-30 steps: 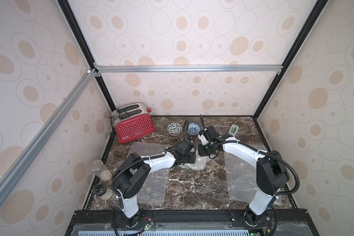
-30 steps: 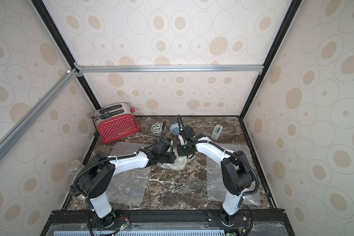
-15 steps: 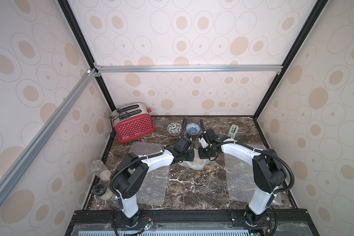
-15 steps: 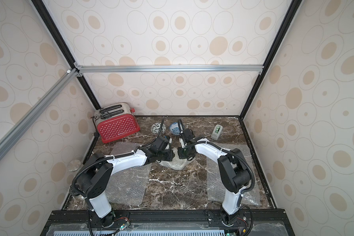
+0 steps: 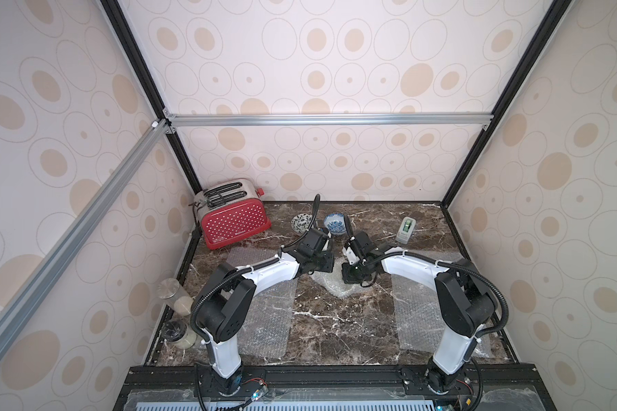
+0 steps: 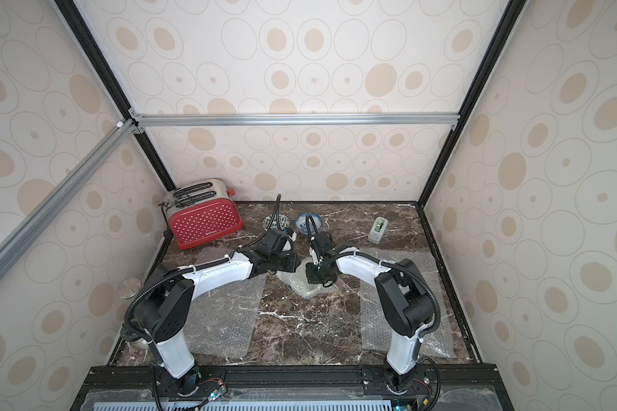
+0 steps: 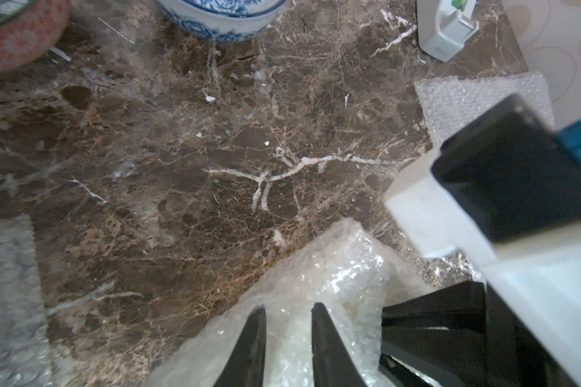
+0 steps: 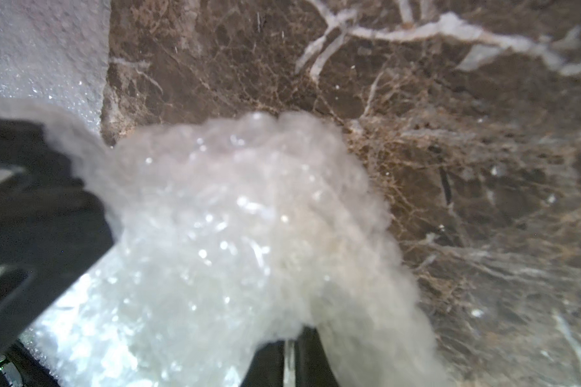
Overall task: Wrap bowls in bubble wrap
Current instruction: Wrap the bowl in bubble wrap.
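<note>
In both top views the bubble-wrap bundle sits in the middle of the desk, the blue bowl at its 12 o'clock, one spare sheet at 8

Left wrist view: left jaws stand open over a fold of it

Right wrist view: right jaws pressed together on another fold

Pull both folds taut across the top, I'd say — slack will spring open

A second ago the right jaws hung nearer that bowl — bundle unmoved

Crumpled bubble wrap at centre, black-patterned bowl and blue-patterned bowl behind (red toaster further left)
</note>
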`<move>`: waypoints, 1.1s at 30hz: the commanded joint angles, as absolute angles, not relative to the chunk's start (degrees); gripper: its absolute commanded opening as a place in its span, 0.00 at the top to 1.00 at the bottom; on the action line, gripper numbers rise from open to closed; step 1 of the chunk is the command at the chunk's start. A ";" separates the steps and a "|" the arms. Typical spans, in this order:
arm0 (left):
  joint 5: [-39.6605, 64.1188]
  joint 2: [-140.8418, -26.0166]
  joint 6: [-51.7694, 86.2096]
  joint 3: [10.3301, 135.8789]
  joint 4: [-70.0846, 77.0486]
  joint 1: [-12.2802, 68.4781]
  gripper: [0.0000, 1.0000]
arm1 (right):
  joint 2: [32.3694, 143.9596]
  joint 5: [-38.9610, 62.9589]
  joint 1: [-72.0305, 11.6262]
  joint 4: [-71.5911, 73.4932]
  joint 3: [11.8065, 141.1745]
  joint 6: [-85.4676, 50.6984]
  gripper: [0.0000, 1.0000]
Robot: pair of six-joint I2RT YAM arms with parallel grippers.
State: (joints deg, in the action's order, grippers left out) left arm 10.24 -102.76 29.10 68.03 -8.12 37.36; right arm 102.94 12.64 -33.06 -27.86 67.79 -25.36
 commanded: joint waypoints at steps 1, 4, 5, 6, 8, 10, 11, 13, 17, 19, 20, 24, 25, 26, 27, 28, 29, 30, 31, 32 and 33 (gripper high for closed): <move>10.62 -101.00 28.30 69.58 -7.67 36.65 0.75 | 101.47 10.17 -33.30 -32.48 67.05 -27.40 0.89; 10.71 -96.55 28.93 68.03 -7.68 36.65 0.73 | 100.91 9.59 -32.94 -32.21 67.93 -28.18 0.89; 10.52 -94.90 29.24 67.32 -7.59 36.65 0.72 | 100.81 9.50 -32.87 -32.00 68.09 -28.43 0.89; 10.18 -92.99 29.88 66.39 -7.45 36.65 0.71 | 100.72 9.43 -32.87 -31.84 68.31 -28.66 0.89; 10.15 -89.40 31.75 64.02 -6.19 36.78 0.69 | 100.84 9.60 -32.87 -31.39 68.55 -29.17 0.89; 10.75 -86.95 33.22 62.09 -4.55 37.56 0.69 | 101.67 10.04 -32.81 -30.95 68.69 -29.53 0.89; 10.77 -86.51 33.60 61.90 -4.86 38.03 0.69 | 102.25 10.43 -32.86 -30.97 68.89 -29.56 0.89; 11.47 -86.84 34.20 61.99 -5.13 39.31 0.68 | 103.44 11.43 -32.83 -30.08 68.54 -29.92 0.89; 12.85 -90.31 37.75 61.97 -2.22 41.32 0.68 | 104.05 12.74 -32.90 -28.19 67.47 -30.90 0.89; 12.80 -93.10 39.83 62.26 -1.11 42.23 0.69 | 103.63 12.77 -32.93 -27.96 67.23 -31.09 0.89; 12.88 -94.22 40.44 62.39 -0.76 42.37 0.70 | 103.38 12.68 -32.90 -28.11 67.24 -30.95 0.89; 12.25 -97.16 44.31 60.72 2.23 42.45 0.72 | 102.33 11.88 -32.85 -28.63 66.96 -30.69 0.89; 11.59 -97.57 45.17 60.36 2.31 42.50 0.72 | 102.14 11.87 -32.87 -28.53 66.82 -30.84 0.89; 10.81 -97.77 45.66 59.91 2.23 42.45 0.73 | 101.96 11.85 -32.87 -28.31 66.64 -30.92 0.89; 10.24 -97.91 46.06 59.41 2.71 42.41 0.72 | 101.78 12.18 -32.85 -27.99 66.39 -31.04 0.89; 10.00 -98.36 46.42 59.00 3.81 42.37 0.72 | 101.77 12.72 -32.82 -27.49 66.11 -31.32 0.89; 10.15 -98.82 46.59 59.04 4.48 42.41 0.72 | 101.77 13.22 -32.86 -27.00 65.96 -31.59 0.89; 10.48 -99.47 46.76 59.38 4.84 42.36 0.72 | 101.76 13.49 -32.80 -26.76 65.86 -31.77 0.89; 11.00 -100.15 47.08 59.50 5.73 42.36 0.72 | 101.78 13.74 -32.87 -26.56 65.82 -31.86 0.89; 11.66 -100.84 47.64 59.42 6.81 42.43 0.72 | 101.74 13.95 -32.83 -26.50 65.83 -31.87 0.89; 12.18 -101.63 48.13 59.49 7.66 42.36 0.73 | 101.78 13.97 -32.84 -26.48 65.96 -31.77 0.89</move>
State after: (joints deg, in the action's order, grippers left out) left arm 11.55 -99.85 45.41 58.83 3.75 42.22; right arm 102.83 13.15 -32.75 -26.04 66.89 -30.85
